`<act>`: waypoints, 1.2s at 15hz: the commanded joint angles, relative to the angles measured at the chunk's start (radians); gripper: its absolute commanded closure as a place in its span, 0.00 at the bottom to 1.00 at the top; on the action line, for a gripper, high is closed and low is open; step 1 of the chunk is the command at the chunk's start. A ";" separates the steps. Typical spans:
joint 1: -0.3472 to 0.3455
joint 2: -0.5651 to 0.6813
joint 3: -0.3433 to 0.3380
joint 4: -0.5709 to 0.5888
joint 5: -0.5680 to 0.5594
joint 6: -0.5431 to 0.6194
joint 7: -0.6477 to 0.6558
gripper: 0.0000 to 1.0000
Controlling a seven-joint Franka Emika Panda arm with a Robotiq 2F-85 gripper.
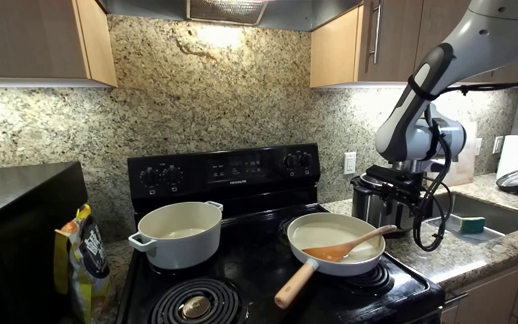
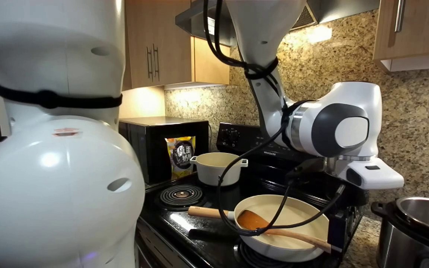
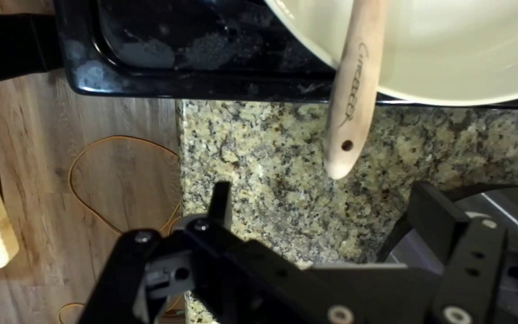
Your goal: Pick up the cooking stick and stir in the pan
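The cooking stick [image 1: 353, 243] is an orange-brown wooden spatula resting in the white frying pan [image 1: 317, 227], blade down inside, handle leaning over the rim. Both also show in an exterior view: the stick [image 2: 253, 221] and the pan [image 2: 296, 206], partly behind hanging cables. In the wrist view the stick's handle end [image 3: 353, 90], with a hole near its tip, sticks out past the rim of the pan [image 3: 457, 63] over the granite counter. My gripper [image 3: 324, 195] is open and empty; the handle tip lies ahead of the gap between its fingers, apart from both.
A white two-handled pot [image 1: 182, 247] stands on the stove's back left. The steel pot [image 2: 400, 238] stands on the counter beside the stove, beneath the gripper's right finger in the wrist view. The pan's pale handle [image 1: 296, 285] points forward. A sink [image 1: 502, 209] lies further right.
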 commanded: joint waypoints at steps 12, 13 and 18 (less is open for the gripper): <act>0.056 0.119 0.012 0.067 0.131 -0.008 -0.043 0.00; 0.055 0.122 0.011 0.068 0.140 -0.010 -0.044 0.00; 0.053 0.124 0.004 0.069 0.168 -0.013 -0.045 0.47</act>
